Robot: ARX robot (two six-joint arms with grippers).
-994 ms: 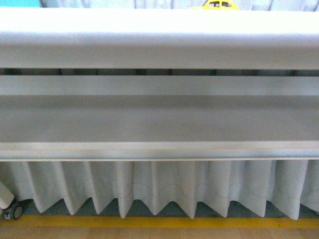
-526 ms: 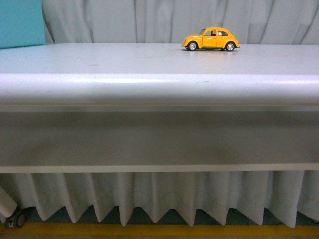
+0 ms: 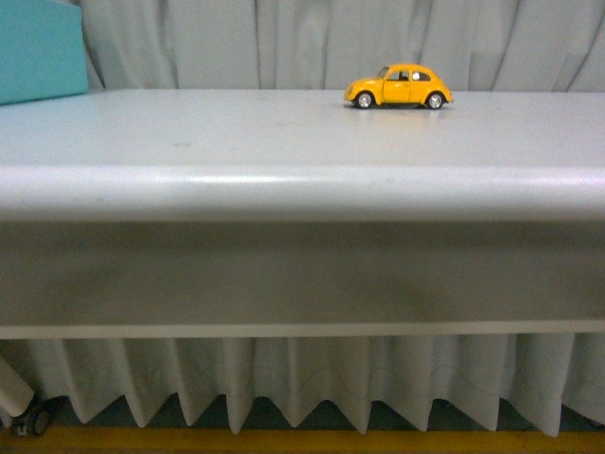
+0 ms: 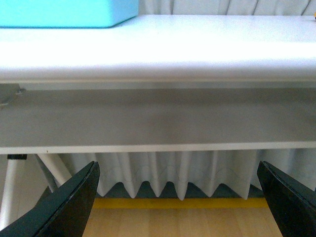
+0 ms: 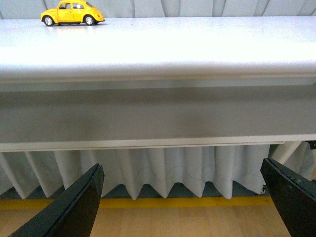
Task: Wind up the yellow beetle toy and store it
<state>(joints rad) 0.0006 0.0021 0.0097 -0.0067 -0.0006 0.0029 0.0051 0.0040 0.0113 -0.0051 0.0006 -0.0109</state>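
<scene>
Now looks over counter, no longer under: reveals yellow beetle toy just right of centre, untouched. Keeps left tool, right tool spread, empty; must reach first.

Beetle toy is glossy yellow with dark windows. Box is plain turquoise, tabletop pale grey-white, pleated skirt whitish too. Yellow stripe runs along the tan wood floor.

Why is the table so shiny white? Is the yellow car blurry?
Front view: the table is softly lit, with a pale shine along its rounded edge, and the yellow beetle toy is sharp. Left wrist view: glare washes the tabletop white. Right wrist view: similar glare, toy clear.
</scene>
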